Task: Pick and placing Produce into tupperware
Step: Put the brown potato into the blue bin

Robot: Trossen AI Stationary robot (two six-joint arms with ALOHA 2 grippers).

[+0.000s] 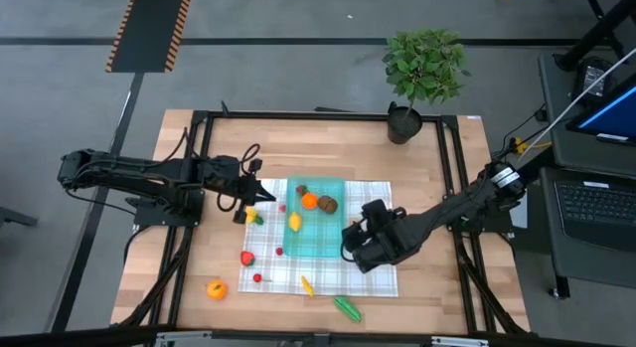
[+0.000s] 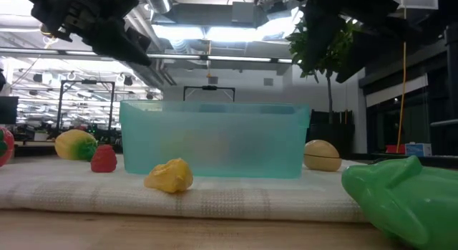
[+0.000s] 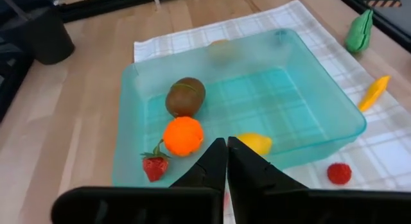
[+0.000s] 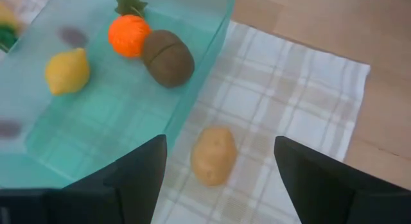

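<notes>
The teal tupperware (image 1: pixel 320 233) sits on the checked cloth and holds a kiwi (image 3: pixel 186 95), an orange (image 3: pixel 183 135), a strawberry (image 3: pixel 154 166) and a lemon (image 3: pixel 255 144). My left gripper (image 3: pixel 226 153) is shut, hovering at the container's left wall (image 1: pixel 264 195) with nothing between its fingers. My right gripper (image 4: pixel 218 185) is open just right of the container (image 1: pixel 360 233). Its fingers hover well above a tan potato (image 4: pixel 214 155) that lies on the cloth, without touching it. Other produce lies loose on the cloth.
On the cloth near the container lie a yellow-green piece (image 1: pixel 253 216), a red strawberry (image 1: pixel 246 258), small red berries (image 1: pixel 257 277) and a yellow piece (image 1: pixel 307 285). An orange (image 1: pixel 216 289) and a green vegetable (image 1: pixel 347 307) lie near the front edge. A potted plant (image 1: pixel 422 74) stands at the far edge.
</notes>
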